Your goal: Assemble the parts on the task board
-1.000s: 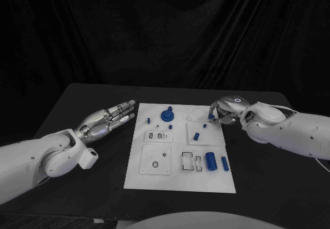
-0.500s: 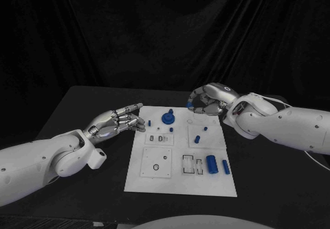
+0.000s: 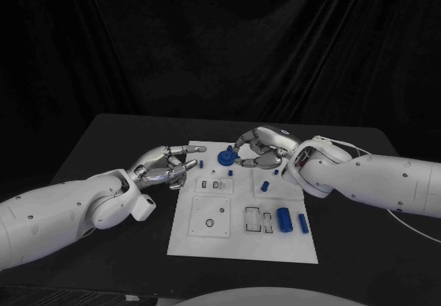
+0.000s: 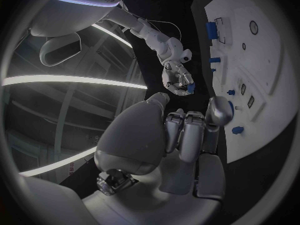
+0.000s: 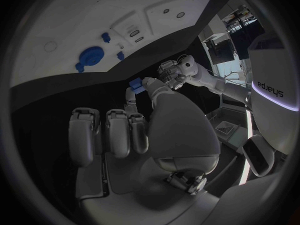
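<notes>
The white task board (image 3: 208,239) lies in the middle of the black table. My right hand (image 3: 260,148) hovers over the board's far end and pinches a small blue part (image 5: 134,85) between thumb and finger, just above the round blue part (image 3: 224,157). The left wrist view looks across at this right hand (image 4: 178,80) and its blue part (image 4: 189,87). My left hand (image 3: 170,166) hangs at the board's left edge with loosely bent fingers and holds nothing, close to a small blue peg (image 3: 199,163). Its fingers (image 4: 187,135) curve toward the board (image 4: 275,85).
More blue parts sit on the board: a short peg (image 3: 264,186) in the right middle, and a thick cylinder (image 3: 283,218) beside a thin one (image 3: 303,222) near the front right. Bare black table (image 3: 110,137) surrounds the board.
My right hand rose from the board's far right corner and swung left with the blue part to above the round part. My left hand moved up to the board's edge and bent its fingers.
</notes>
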Robot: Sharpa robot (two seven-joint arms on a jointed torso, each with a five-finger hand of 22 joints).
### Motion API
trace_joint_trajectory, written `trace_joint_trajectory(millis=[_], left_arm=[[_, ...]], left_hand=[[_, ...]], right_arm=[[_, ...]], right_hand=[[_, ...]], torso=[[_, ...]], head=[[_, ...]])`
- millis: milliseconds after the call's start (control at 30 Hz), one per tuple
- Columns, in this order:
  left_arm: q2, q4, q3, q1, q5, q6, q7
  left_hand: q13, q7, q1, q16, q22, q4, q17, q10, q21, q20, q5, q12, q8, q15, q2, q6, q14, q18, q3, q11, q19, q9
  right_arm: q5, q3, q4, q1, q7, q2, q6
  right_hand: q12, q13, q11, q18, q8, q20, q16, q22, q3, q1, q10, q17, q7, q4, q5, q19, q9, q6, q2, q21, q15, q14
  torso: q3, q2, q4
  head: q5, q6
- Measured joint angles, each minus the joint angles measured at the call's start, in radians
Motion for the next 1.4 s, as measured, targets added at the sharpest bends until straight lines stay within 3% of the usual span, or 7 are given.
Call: trace_joint_trajectory(millis=[33, 100, 233, 333, 400, 1000, 1400], left_arm=[[0.002, -0.002, 0.000, 0.000, 0.000, -0.002, -0.003], [0.006, -0.005, 0.000, 0.000, 0.000, -0.006, -0.013], [0.012, -0.008, 0.000, 0.000, 0.000, -0.008, -0.034], [0.016, -0.009, 0.000, 0.000, 0.000, -0.007, -0.053], [0.020, -0.010, 0.000, 0.000, 0.000, -0.004, -0.065], [0.048, -0.023, 0.000, 0.000, 0.000, 0.052, -0.163], [0.070, -0.040, 0.000, 0.000, 0.000, 0.084, -0.212]], left_hand=[[0.000, 0.003, -0.004, 0.000, 0.059, -0.001, 0.001, 0.002, 0.036, -0.003, 0.000, 0.000, 0.009, -0.004, -0.004, 0.022, 0.004, -0.005, 0.012, -0.002, 0.070, 0.003], [0.000, 0.009, -0.015, 0.000, 0.090, -0.001, 0.001, 0.016, 0.079, -0.002, 0.004, 0.001, 0.035, -0.009, -0.015, 0.081, 0.008, -0.021, 0.029, -0.016, 0.169, 0.011], [0.000, 0.016, -0.028, 0.000, 0.096, -0.003, 0.001, 0.028, 0.103, 0.004, 0.004, 0.000, 0.068, -0.011, -0.028, 0.151, 0.006, -0.021, 0.044, -0.028, 0.246, 0.019], [-0.001, 0.021, -0.033, 0.000, 0.096, 0.000, 0.001, 0.029, 0.107, 0.008, 0.004, 0.000, 0.081, -0.011, -0.033, 0.183, 0.006, -0.037, 0.047, -0.029, 0.267, 0.022], [-0.001, 0.023, -0.040, 0.000, 0.096, 0.000, 0.001, 0.027, 0.107, 0.011, 0.004, 0.000, 0.085, -0.011, -0.034, 0.186, 0.006, -0.037, 0.047, -0.026, 0.270, 0.022], [0.000, 0.029, -0.051, 0.000, 0.096, 0.003, 0.001, 0.022, 0.107, 0.011, 0.004, 0.000, 0.090, -0.011, -0.036, 0.191, 0.006, -0.037, 0.049, -0.022, 0.270, 0.020], [0.000, 0.039, -0.059, 0.000, 0.096, -0.001, 0.001, 0.022, 0.107, 0.020, 0.004, 0.000, 0.081, -0.005, -0.035, 0.159, 0.005, -0.036, 0.059, -0.015, 0.253, 0.013]], right_arm=[[0.003, 0.000, 0.000, -0.002, 0.003, 0.005, 0.005], [0.010, 0.000, -0.003, -0.006, 0.009, 0.014, 0.016], [0.018, 0.000, -0.010, -0.011, 0.016, 0.028, 0.033], [0.022, 0.000, -0.013, -0.013, 0.018, 0.035, 0.045], [0.024, 0.000, -0.015, -0.013, 0.019, 0.039, 0.052], [0.032, 0.000, -0.026, -0.016, 0.016, 0.052, 0.096], [0.032, 0.000, -0.029, -0.017, 0.014, 0.056, 0.105]], right_hand=[[0.000, 0.000, 0.000, 0.000, 0.000, 0.001, 0.000, 0.000, 0.000, 0.000, 0.000, 0.000, 0.000, 0.000, 0.000, 0.001, 0.000, 0.000, 0.000, 0.000, 0.000, 0.000], [0.000, 0.001, 0.000, 0.000, 0.000, 0.001, 0.000, 0.000, 0.000, 0.000, 0.000, 0.000, 0.002, 0.000, 0.000, 0.001, -0.003, -0.002, 0.000, 0.000, 0.000, 0.000], [0.000, 0.001, 0.000, 0.000, 0.000, 0.001, 0.000, 0.000, 0.000, 0.000, 0.000, 0.000, 0.004, 0.000, 0.000, 0.001, -0.003, -0.004, 0.000, 0.000, 0.000, 0.000], [0.000, 0.001, 0.000, 0.000, -0.002, 0.001, 0.000, 0.000, 0.000, 0.000, 0.000, 0.000, 0.004, 0.000, 0.000, 0.001, -0.003, -0.004, 0.000, 0.000, 0.000, 0.000], [0.000, 0.001, 0.007, 0.000, -0.007, 0.001, 0.000, 0.000, 0.000, 0.000, 0.000, 0.000, 0.004, 0.000, 0.000, 0.001, -0.003, -0.004, 0.000, -0.004, 0.000, 0.000], [0.000, 0.000, 0.007, 0.000, -0.010, 0.005, 0.000, 0.000, 0.003, 0.000, 0.000, 0.000, 0.011, 0.003, -0.004, -0.002, -0.004, -0.011, 0.000, -0.006, 0.003, 0.002], [0.000, 0.000, 0.007, 0.000, -0.012, 0.005, 0.000, 0.001, 0.003, 0.000, 0.000, 0.000, 0.011, 0.003, -0.004, -0.002, -0.006, -0.011, 0.000, -0.006, 0.007, -0.001]], torso=[[-0.0001, 0.000, 0.0000], [-0.0005, 0.000, 0.0000], [-0.0010, 0.001, -0.0004], [-0.0010, 0.001, -0.0003], [-0.0009, 0.001, -0.0003], [0.0000, 0.000, 0.0002], [0.0000, -0.001, -0.0003]], head=[[0.001, 0.000], [0.003, -0.003], [0.004, -0.006], [0.004, -0.009], [0.005, -0.011], [0.009, -0.016], [0.008, -0.020]])
